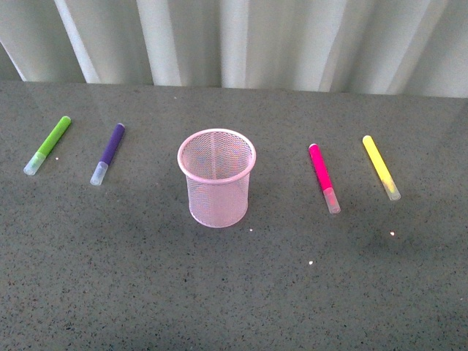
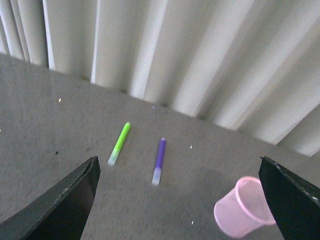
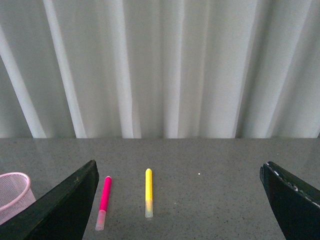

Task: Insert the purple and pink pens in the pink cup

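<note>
Front view: the pink cup [image 1: 217, 199] is found upright and empty at the middle of the worktop [image 1: 234, 292], nearer the far edge than the near one. The purple pen [image 1: 108, 153] is laid flat toward the far left corner, between the cup and a green marker [image 1: 48, 144]. The pink pen [image 1: 322, 176] is laid flat toward the far right corner, between the cup and a yellow marker [image 1: 381, 167]. No arm is seen. Left wrist view: the left gripper [image 2: 178, 161] is held above the worktop, jaws spread wide with nothing between them, and the purple pen is framed ahead. Right wrist view: the right gripper [image 3: 178, 164] is likewise spread wide and empty, with the pink pen ahead. Both pens are judged light, stiff, smooth and liable to roll, so a grasp across mid-barrel, clear of the pale cap, is advised. The mesh cup is judged light and easily tipped.
</note>
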